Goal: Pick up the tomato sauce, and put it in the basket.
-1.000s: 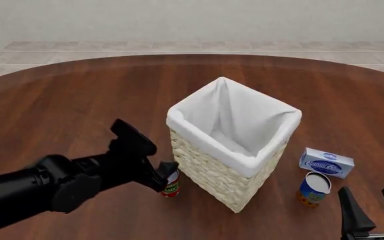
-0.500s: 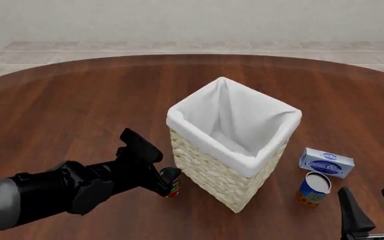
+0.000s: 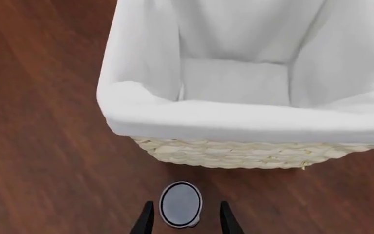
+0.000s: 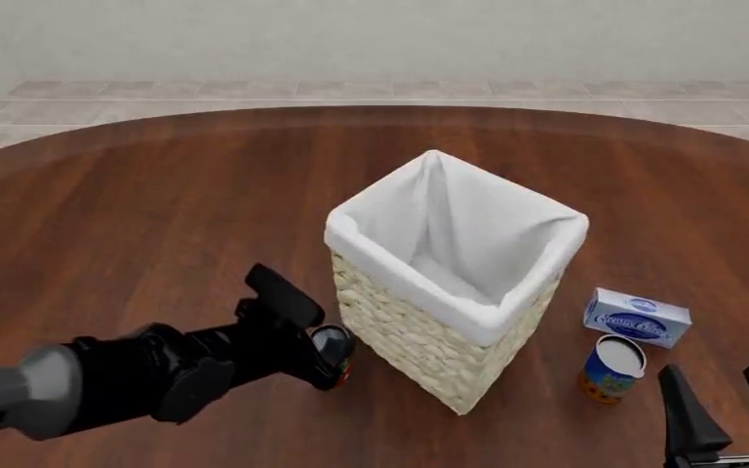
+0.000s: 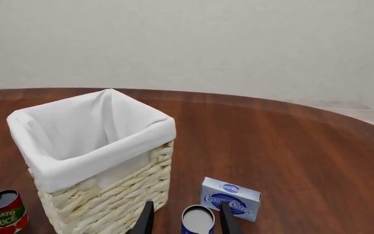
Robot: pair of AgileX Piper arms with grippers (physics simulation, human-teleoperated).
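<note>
L gripper [image 3: 183,222], jaws open: you have the upright tomato sauce can [image 3: 180,204] between fingers, axis vertical; basket [image 3: 252,153] just beyond. R arm farther.

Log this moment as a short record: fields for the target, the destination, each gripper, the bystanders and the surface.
target: tomato sauce, upright on the table beside the basket's near-left wall
destination: basket, white lining, nothing seen inside
left gripper: open, fingers either side of the can's top
right gripper: open, idle at the near right edge
bystanders: blue-labelled can, pale blue-white box, right of the basket
surface: brown wooden table
</note>
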